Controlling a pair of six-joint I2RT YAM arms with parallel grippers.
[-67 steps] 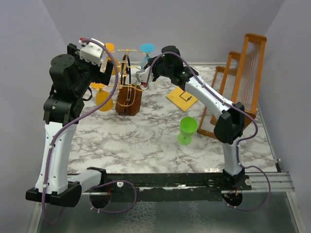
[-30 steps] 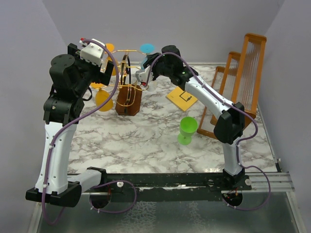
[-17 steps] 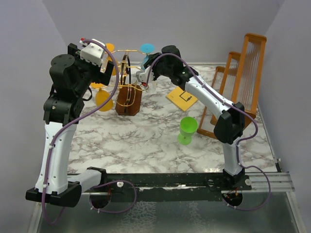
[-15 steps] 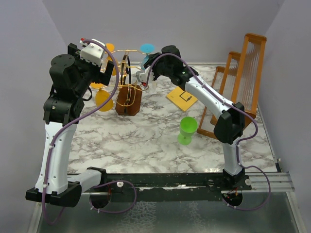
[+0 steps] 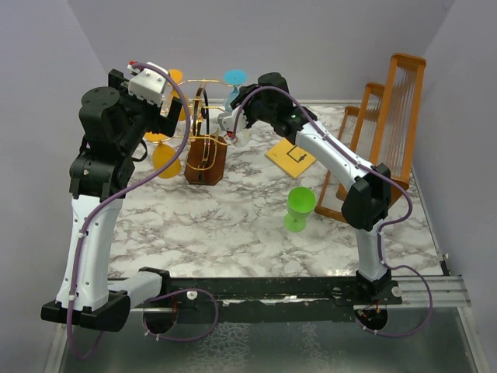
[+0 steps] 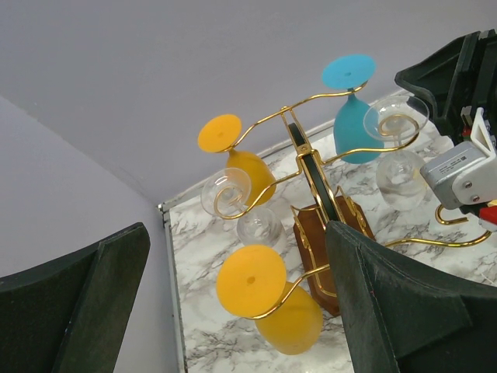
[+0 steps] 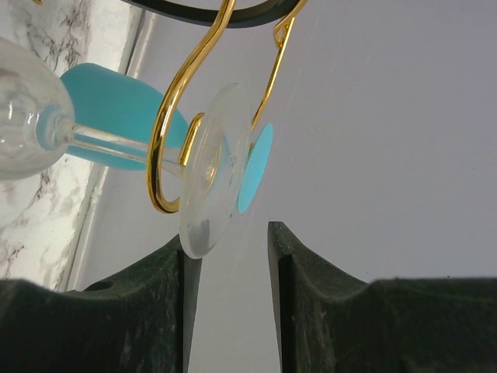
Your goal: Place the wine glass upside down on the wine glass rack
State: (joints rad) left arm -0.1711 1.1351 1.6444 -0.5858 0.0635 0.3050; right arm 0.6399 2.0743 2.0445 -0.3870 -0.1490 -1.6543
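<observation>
The gold wire wine glass rack [image 5: 206, 159] stands at the back left on its brown block. In the left wrist view the rack [image 6: 308, 233] carries two orange glasses [image 6: 289, 317], two clear glasses and a blue glass [image 6: 353, 116], all hanging upside down. My right gripper [image 5: 231, 124] is at the rack's right arm. In the right wrist view it [image 7: 229, 295] is open, and the clear wine glass's foot [image 7: 211, 183] hangs in a gold hook [image 7: 163, 148], its rim beside the left finger. My left gripper [image 6: 233, 311] is open and empty, above the rack's left side [image 5: 169, 116].
A green wine glass [image 5: 299, 206] stands upright on the marble table, right of centre. A yellow card [image 5: 291, 158] lies behind it. Tall orange wooden frames [image 5: 388, 116] stand along the right edge. Grey walls close in the back and sides.
My right gripper has shifted very slightly by the rack's right arm. The left arm, the rack and the green glass have not moved.
</observation>
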